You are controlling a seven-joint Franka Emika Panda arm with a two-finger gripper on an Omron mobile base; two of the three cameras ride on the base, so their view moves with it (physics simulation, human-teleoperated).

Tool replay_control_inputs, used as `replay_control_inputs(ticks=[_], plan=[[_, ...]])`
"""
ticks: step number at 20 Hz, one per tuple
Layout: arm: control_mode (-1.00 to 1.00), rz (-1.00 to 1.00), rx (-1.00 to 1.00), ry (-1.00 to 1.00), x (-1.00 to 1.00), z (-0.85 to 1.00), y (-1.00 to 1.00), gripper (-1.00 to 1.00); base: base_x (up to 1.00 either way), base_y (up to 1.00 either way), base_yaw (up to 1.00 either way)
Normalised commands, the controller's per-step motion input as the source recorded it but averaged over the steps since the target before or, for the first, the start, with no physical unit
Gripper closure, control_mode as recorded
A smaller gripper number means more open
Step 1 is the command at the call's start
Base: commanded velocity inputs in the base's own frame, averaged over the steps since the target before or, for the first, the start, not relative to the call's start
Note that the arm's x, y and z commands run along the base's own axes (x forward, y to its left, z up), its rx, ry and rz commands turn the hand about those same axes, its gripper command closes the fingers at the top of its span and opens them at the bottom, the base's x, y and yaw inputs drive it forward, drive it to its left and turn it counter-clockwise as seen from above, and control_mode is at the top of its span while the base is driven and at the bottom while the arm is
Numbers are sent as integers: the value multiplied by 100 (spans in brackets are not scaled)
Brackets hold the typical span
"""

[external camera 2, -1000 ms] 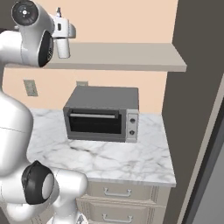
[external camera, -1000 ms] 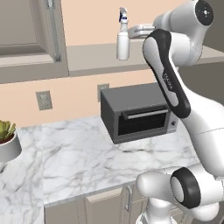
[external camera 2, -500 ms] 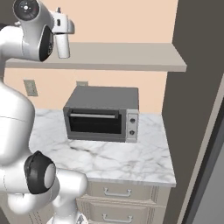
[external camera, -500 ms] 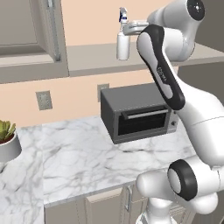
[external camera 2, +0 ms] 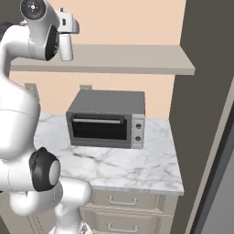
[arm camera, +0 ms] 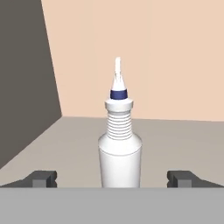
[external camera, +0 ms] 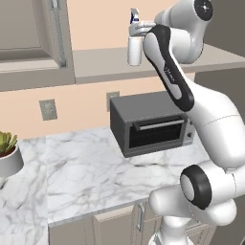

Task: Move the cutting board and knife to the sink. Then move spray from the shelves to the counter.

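The spray (arm camera: pixel 119 153), a small white bottle with a white and blue nozzle, stands upright on the grey shelves (external camera: pixel 95 64). It also appears on the shelves (external camera 2: pixel 128 59) as the spray (external camera: pixel 134 48) (external camera 2: pixel 66 43), right beside my raised arm. My gripper (arm camera: pixel 116 178) is open at bottle height. Its two dark fingertips (arm camera: pixel 41 178) stand wide to either side of the bottle's lower body without touching it. The counter (external camera: pixel 86 172) (external camera 2: pixel 137 164) lies below. The cutting board, knife and sink are out of view.
A grey toaster oven (external camera: pixel 150 129) (external camera 2: pixel 107 121) sits on the counter under the shelf. A potted plant (external camera: pixel 7 153) stands at the far left. A grey wall cabinet (external camera: pixel 28 28) hangs at upper left. A tall dark panel (external camera 2: pixel 205 91) closes off the right.
The arm has moved the hand forward, in over the shelf, closer to the spray. The jaws have stayed open and the bottle has not moved.
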Motion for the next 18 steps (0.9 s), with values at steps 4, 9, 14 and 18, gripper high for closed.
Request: replay_control_inputs(ticks=[4, 9, 14, 18], plan=[[-100, 3, 0, 0, 28, 0, 1, -100, 0, 0, 0], [-100, 3, -1, 0, 23, 0, 0, -100, 0, 0, 0], [-100, 2, -2, 0, 24, 0, 0, -100, 0, 0, 0], [-100, 0, -4, 0, 22, 0, 0, -100, 0, 0, 0]])
